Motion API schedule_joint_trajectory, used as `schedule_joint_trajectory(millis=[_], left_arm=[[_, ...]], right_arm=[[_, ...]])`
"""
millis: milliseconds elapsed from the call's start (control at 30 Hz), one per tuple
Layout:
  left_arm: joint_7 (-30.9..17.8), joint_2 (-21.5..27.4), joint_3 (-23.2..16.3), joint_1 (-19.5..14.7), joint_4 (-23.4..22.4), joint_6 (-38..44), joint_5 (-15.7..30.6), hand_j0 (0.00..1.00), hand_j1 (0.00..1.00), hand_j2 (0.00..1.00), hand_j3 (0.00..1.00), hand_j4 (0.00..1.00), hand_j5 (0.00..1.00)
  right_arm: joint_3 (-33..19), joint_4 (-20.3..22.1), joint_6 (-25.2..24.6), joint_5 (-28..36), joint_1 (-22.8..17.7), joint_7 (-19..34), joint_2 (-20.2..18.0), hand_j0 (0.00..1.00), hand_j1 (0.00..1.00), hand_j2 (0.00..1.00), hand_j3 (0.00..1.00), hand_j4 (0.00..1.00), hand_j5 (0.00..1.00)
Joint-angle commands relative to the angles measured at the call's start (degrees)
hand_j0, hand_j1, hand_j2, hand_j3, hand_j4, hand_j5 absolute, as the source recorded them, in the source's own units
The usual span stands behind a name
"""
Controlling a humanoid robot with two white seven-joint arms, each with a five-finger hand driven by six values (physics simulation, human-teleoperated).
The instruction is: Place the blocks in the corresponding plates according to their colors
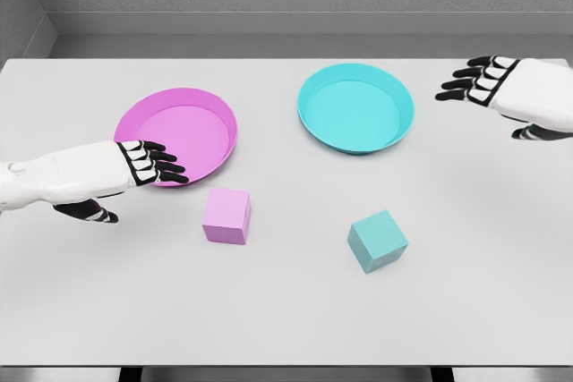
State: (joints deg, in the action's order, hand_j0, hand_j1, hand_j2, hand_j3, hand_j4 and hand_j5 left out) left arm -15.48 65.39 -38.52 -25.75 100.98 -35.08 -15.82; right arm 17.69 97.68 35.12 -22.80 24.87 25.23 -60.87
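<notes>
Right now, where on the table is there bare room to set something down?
Bare: the whole front strip below the pink block and cyan block, and between them. Crowded: around the pink plate, where the left hand overlaps its rim.

There is one view only, taken from the camera on my head, so no second view shares any of the scene. It looks forward and steeply down across a flat white table [286,310], whose near edge runs along the bottom of the frame and whose far edge lies near the top, with a grey wall behind it. The camera sits close enough that the table fills nearly the whole width. My left hand [134,172] enters from the left edge, my right hand [501,87] from the right edge, framing the middle of the tabletop between them.
</notes>
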Motion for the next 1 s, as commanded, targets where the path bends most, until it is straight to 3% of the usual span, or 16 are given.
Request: schedule_joint_trajectory(millis=[0, 100, 167, 233, 333, 400, 433, 467, 500, 600, 667, 800, 867, 967], left_arm=[[0.1, 0.09, 0.02, 0.0, 0.01, 0.08, 0.35, 1.0, 1.0, 1.0, 1.0, 1.0, 1.0], [0.01, 0.01, -0.94, -1.14, 0.01, 0.08, 0.44, 1.0, 1.0, 1.0, 1.0, 1.0, 1.0], [0.01, -0.35, -5.51, -4.66, 0.01, 0.08, 0.44, 1.0, 1.0, 1.0, 1.0, 1.0, 1.0], [-0.08, -0.87, -7.45, -6.41, 0.01, 0.08, 0.35, 1.0, 1.0, 1.0, 1.0, 1.0, 1.0], [-4.91, -4.12, -9.47, -7.21, 0.01, 0.08, 0.09, 1.0, 1.0, 1.0, 1.0, 1.0, 1.0], [-5.61, -5.62, -10.35, -8.09, 0.01, 0.08, 0.09, 1.0, 1.0, 1.0, 1.0, 1.0, 1.0], [-7.19, -7.2, -10.44, -9.05, 0.01, 0.08, 0.09, 1.0, 1.0, 1.0, 1.0, 1.0, 1.0], [-9.21, -8.61, -10.79, -10.02, 0.09, 0.08, 0.09, 1.0, 1.0, 1.0, 1.0, 1.0, 1.0], [-9.66, -8.96, -10.7, -10.55, 0.01, 0.08, 0.09, 1.0, 1.0, 1.0, 1.0, 1.0, 1.0], [-9.66, -9.48, -10.7, -11.34, 0.01, 0.08, 0.18, 1.0, 1.0, 1.0, 1.0, 1.0, 1.0], [-9.83, -10.81, -11.23, -12.13, 0.01, 0.08, 0.18, 1.0, 1.0, 1.0, 1.0, 1.0, 1.0], [-9.83, -12.21, -11.67, -13.53, 0.01, 0.08, 0.09, 1.0, 1.0, 1.0, 1.0, 1.0, 1.0], [-9.83, -13.09, -11.84, -14.59, -0.08, 0.08, 0.0, 1.0, 1.0, 1.0, 1.0, 1.0, 1.0], [-9.83, -15.38, -11.84, -14.77, -0.43, 0.08, -2.46, 1.0, 1.0, 1.0, 1.0, 1.0, 1.0]], right_arm=[[0.06, -0.03, -0.12, 0.3, 0.0, 0.96, 1.02, 1.0, 1.0, 1.0, 1.0, 1.0, 1.0], [-0.03, 0.05, -0.12, 0.21, 0.18, 1.05, 1.28, 1.0, 1.0, 1.0, 1.0, 1.0, 1.0], [-0.29, -0.03, -0.12, 0.21, 0.62, 1.14, 1.19, 1.0, 1.0, 1.0, 1.0, 1.0, 1.0], [-0.38, -0.12, -0.12, 0.21, 1.41, 2.81, 1.19, 1.0, 1.0, 1.0, 1.0, 1.0, 1.0], [-1.52, -0.12, -0.12, 0.21, 1.49, 3.78, 1.19, 1.0, 1.0, 1.0, 1.0, 1.0, 1.0], [-1.18, 0.05, -0.12, 0.3, 2.72, 3.78, 1.19, 1.0, 1.0, 1.0, 1.0, 1.0, 1.0], [4.35, 0.4, -0.12, 0.3, 8.69, 3.69, 0.75, 1.0, 1.0, 1.0, 1.0, 1.0, 1.0], [9.63, 1.19, -0.12, 0.3, 11.86, 3.69, 0.58, 1.0, 1.0, 1.0, 1.0, 1.0, 1.0], [13.06, 3.12, -0.12, 0.21, 12.48, 3.69, 0.58, 1.0, 1.0, 1.0, 1.0, 1.0, 1.0], [17.37, 3.13, -0.12, 0.13, 12.83, 3.78, 1.1, 1.0, 1.0, 1.0, 1.0, 1.0, 1.0], [26.59, 3.13, -0.12, 0.13, 15.99, 4.57, 1.19, 1.0, 1.0, 1.0, 1.0, 1.0, 1.0], [29.41, 3.22, -0.12, 0.13, 16.88, 4.83, 3.47, 1.0, 1.0, 1.0, 1.0, 1.0, 1.0], [34.86, 3.22, -0.12, 0.13, 18.37, 5.27, 4.09, 1.0, 1.0, 1.0, 1.0, 1.0, 1.0], [36.88, 3.31, -0.12, 0.13, 18.72, 5.54, 5.23, 1.0, 1.0, 1.0, 1.0, 1.0, 1.0]])
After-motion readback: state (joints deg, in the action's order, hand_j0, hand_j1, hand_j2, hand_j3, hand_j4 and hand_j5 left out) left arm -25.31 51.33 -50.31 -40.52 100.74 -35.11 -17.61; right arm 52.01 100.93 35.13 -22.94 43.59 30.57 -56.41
